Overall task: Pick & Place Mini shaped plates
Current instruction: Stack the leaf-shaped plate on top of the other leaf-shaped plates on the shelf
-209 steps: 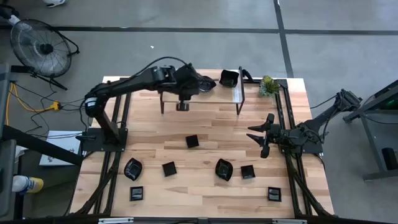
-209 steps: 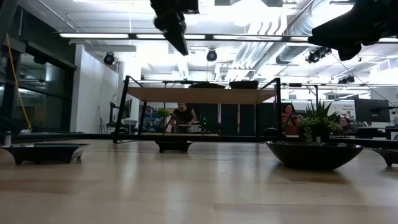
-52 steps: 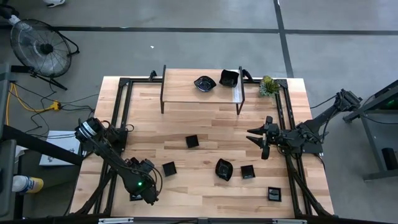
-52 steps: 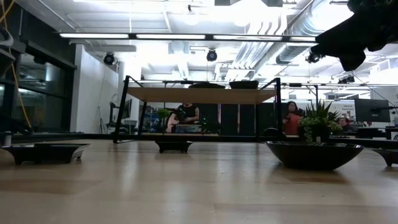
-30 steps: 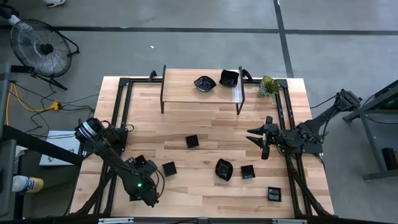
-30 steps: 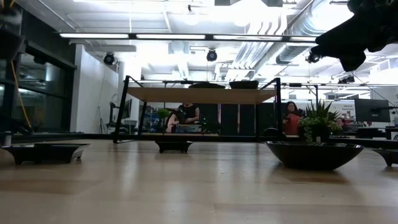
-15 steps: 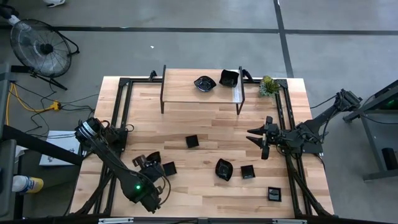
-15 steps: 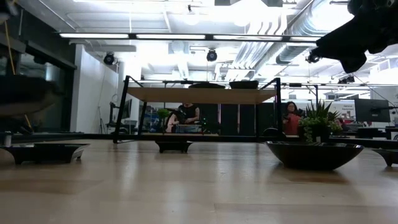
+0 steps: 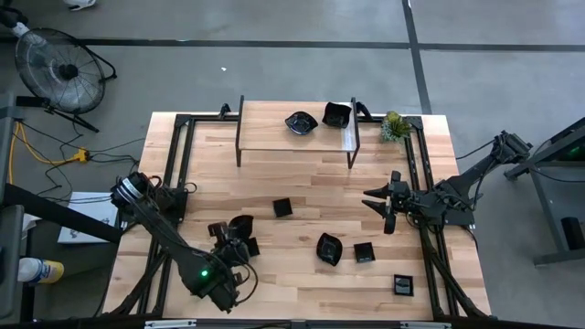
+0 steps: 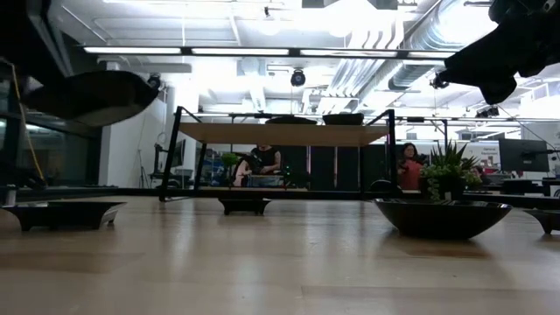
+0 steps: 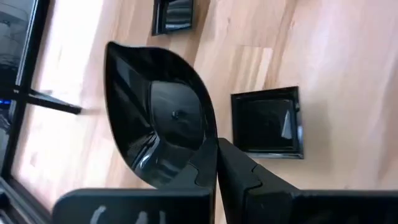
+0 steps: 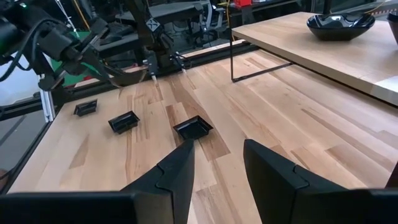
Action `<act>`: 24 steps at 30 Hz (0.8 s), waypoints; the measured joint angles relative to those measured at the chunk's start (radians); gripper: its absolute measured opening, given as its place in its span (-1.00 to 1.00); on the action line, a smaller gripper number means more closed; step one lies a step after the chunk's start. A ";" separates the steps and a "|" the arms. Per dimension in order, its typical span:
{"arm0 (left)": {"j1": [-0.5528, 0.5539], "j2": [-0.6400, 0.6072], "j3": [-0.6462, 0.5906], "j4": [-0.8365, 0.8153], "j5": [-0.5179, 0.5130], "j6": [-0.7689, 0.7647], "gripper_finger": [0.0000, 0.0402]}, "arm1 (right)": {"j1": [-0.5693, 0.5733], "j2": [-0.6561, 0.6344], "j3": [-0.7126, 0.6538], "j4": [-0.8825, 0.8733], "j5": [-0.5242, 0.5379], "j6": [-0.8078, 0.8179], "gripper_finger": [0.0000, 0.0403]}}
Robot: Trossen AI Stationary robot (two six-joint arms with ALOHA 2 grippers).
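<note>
**A:** While I had the left gripper [image 9: 239, 228] clamped on a leaf plate's [image 11: 163, 121] rim, lifted clear of the table [image 9: 311, 183] near the front left, how far was I?

**B:** Early, I judged. Two plates [image 9: 301, 122] sat on the shelf [image 9: 265, 123]; this one was airborne.

**A:** Left on the table?

**B:** Six I could count: squares [image 9: 282, 208] mid and front, one leaf-shaped dish [image 9: 329, 249].

**A:** Right gripper [image 9: 382, 203]?

**B:** Parked at the right edge, jaws partly apart, holding nothing.
</note>
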 joint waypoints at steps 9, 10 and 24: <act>0.155 -0.001 0.000 0.060 0.003 0.306 -1.00 | 0.000 0.000 0.000 0.000 0.006 0.008 -0.34; 0.176 -0.001 0.000 0.076 0.004 0.357 -1.00 | 0.000 0.000 0.000 0.000 0.006 0.009 -0.34; 0.462 -0.002 0.157 0.154 -0.048 1.012 -1.00 | 0.000 0.000 0.000 0.000 0.006 -0.009 -0.34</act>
